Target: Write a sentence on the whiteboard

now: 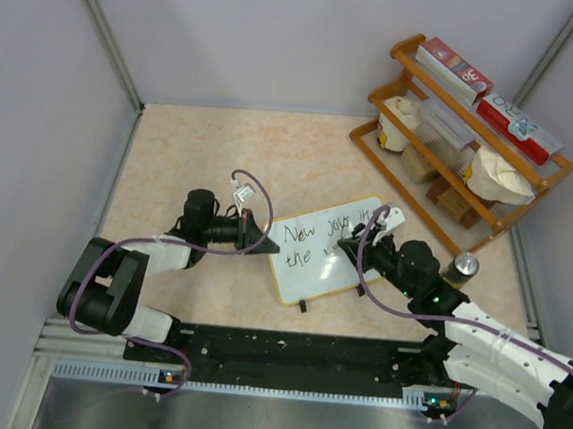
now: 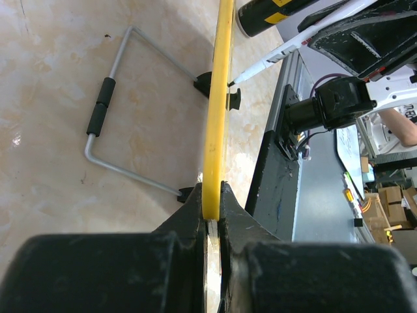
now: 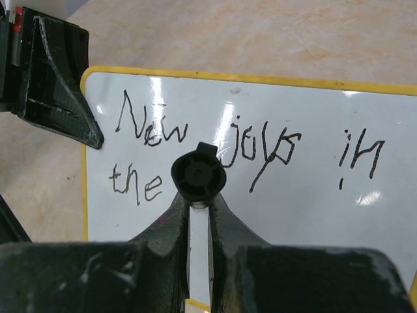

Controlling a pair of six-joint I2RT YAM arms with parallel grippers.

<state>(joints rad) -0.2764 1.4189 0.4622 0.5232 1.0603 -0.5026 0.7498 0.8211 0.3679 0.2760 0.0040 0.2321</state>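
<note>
The whiteboard (image 1: 328,250) lies in the middle of the desk (image 1: 202,147), reading "New joys in the". The left claw (image 1: 262,234) is clamped on its left edge, and the right claw (image 3: 199,208) is clamped on a marker (image 3: 199,175) whose tip sits at the board just after "the". Pressing too hard could twist the board out of that thin edge pinch. Too light a touch would break the strokes, and the marker might rotate in its grip

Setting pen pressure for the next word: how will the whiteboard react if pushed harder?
Probably stiff: the whiteboard shows a straight edge. Likely light and tippy on its thin wire stand, so the left gripper clamped on the frame seems to steady it. Its glossy face may let the marker skid.
</note>
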